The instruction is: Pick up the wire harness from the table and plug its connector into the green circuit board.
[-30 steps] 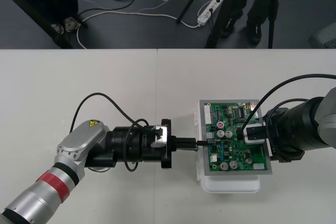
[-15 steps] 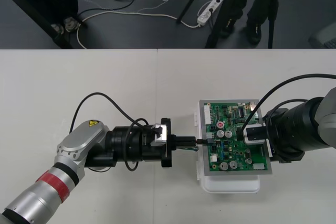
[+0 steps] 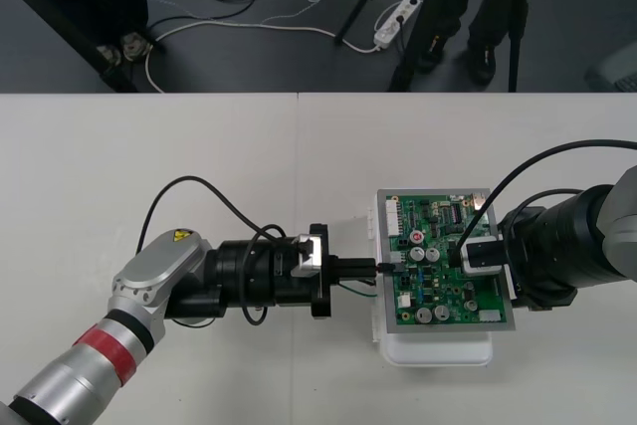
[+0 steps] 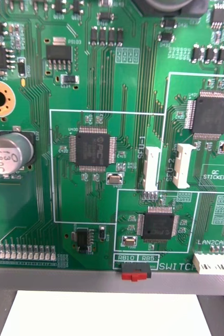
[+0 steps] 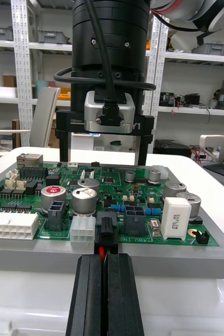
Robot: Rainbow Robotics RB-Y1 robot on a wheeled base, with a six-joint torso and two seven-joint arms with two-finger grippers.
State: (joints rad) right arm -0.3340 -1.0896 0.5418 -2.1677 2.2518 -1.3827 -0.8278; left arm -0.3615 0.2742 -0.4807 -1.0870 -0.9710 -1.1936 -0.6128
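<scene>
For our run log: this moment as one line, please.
left gripper: shut on wires just behind plug, at board edge | right gripper: open, over board

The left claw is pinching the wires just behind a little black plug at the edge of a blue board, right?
Not blue: the board is green, as the left wrist view shows. The left gripper does pinch the wires just behind the black plug at its edge.

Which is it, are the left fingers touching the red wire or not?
Touching. Left wrist view: the red wire sits pinched between the shut left fingers, right by the plug.
</scene>
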